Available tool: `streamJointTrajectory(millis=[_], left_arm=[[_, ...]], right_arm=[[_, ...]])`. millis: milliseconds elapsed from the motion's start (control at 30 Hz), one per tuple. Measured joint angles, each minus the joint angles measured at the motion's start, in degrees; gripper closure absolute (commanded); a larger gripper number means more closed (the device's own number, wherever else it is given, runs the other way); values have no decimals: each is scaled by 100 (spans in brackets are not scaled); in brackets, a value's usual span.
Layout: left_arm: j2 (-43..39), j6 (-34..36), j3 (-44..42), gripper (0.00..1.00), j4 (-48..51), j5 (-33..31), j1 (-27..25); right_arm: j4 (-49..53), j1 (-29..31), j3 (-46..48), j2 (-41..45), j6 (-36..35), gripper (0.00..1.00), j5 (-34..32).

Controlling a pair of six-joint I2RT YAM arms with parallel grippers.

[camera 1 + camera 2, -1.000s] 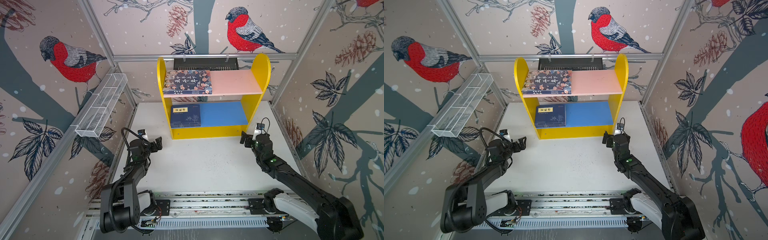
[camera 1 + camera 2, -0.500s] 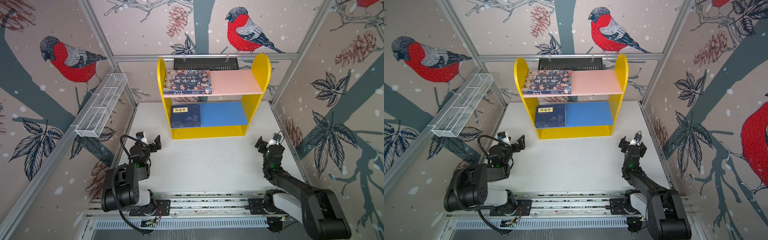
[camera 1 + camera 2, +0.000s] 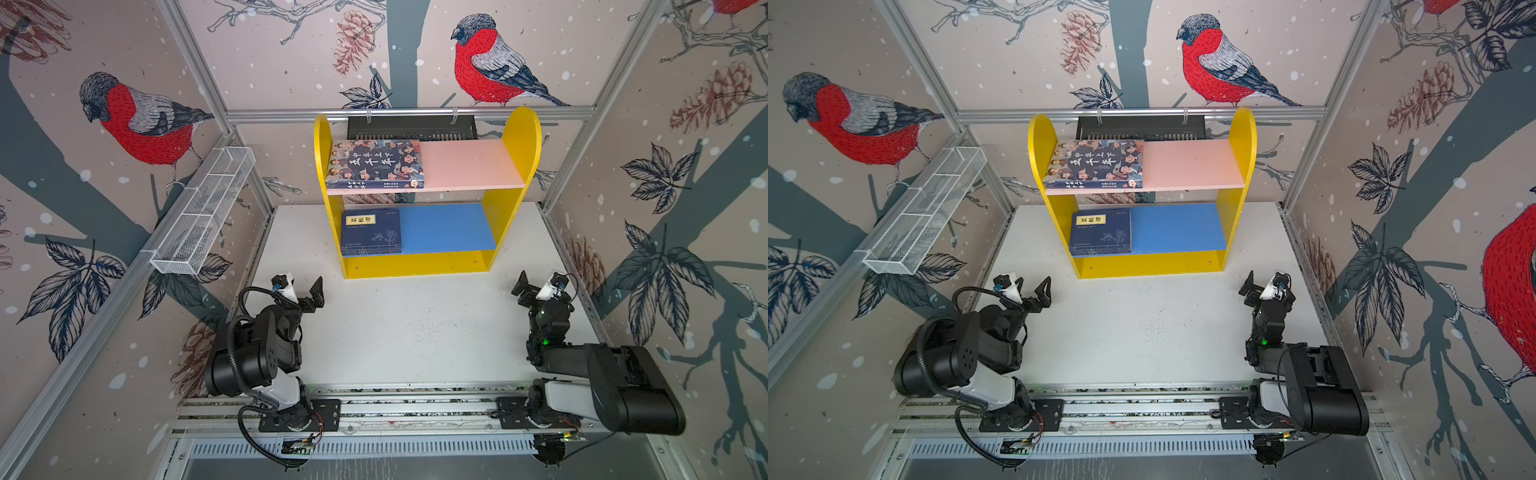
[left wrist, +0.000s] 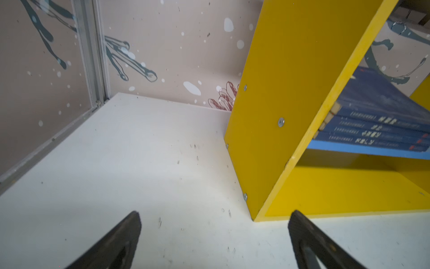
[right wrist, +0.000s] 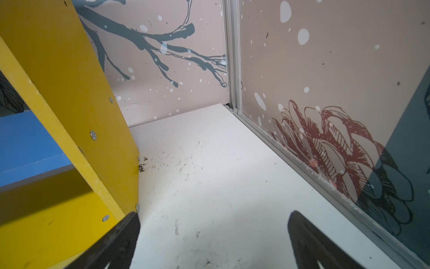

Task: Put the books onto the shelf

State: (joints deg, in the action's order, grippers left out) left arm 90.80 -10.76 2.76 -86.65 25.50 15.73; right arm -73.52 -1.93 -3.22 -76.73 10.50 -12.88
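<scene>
The shelf (image 3: pixel 415 265) stands at the back of the white table, with yellow sides, a pink upper board and a blue lower board. A large book with illustrated faces (image 3: pixel 376 164) lies flat on the left of the pink board. A stack of several thin navy books (image 3: pixel 371 230) lies on the left of the blue board; their spines (image 4: pixel 381 125) show in the left wrist view. My left gripper (image 3: pixel 301 291) is open and empty over the table, in front of the shelf's left corner (image 4: pixel 286 93). My right gripper (image 3: pixel 536 286) is open and empty beside the shelf's right side (image 5: pixel 58 81).
A white wire basket (image 3: pixel 203 216) hangs on the left wall. A black vented tray (image 3: pixel 411 126) hangs on the back rail behind the shelf. Printed walls close in three sides. Both arm bases sit on the front rail (image 3: pixel 395 409).
The right gripper has drawn back from the shelf, and both arms have folded toward the front. The right gripper has moved out toward the right wall. Both grippers stay open.
</scene>
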Motion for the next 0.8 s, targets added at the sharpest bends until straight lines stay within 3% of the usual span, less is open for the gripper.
streamJointTrajectory(millis=[233, 500, 800], left_arm=[[59, 142, -247, 1, -334, -192, -245], [221, 326, -162, 1, -358, -468, -463], [-59, 544, 568, 1, 4, -769, -765]], right_arm=[[-1049, 4, 109, -968, -35, 0, 92], [-273, -2, -708, -855, -151, 0, 417], [343, 361, -935, -911, -365, 0, 160]])
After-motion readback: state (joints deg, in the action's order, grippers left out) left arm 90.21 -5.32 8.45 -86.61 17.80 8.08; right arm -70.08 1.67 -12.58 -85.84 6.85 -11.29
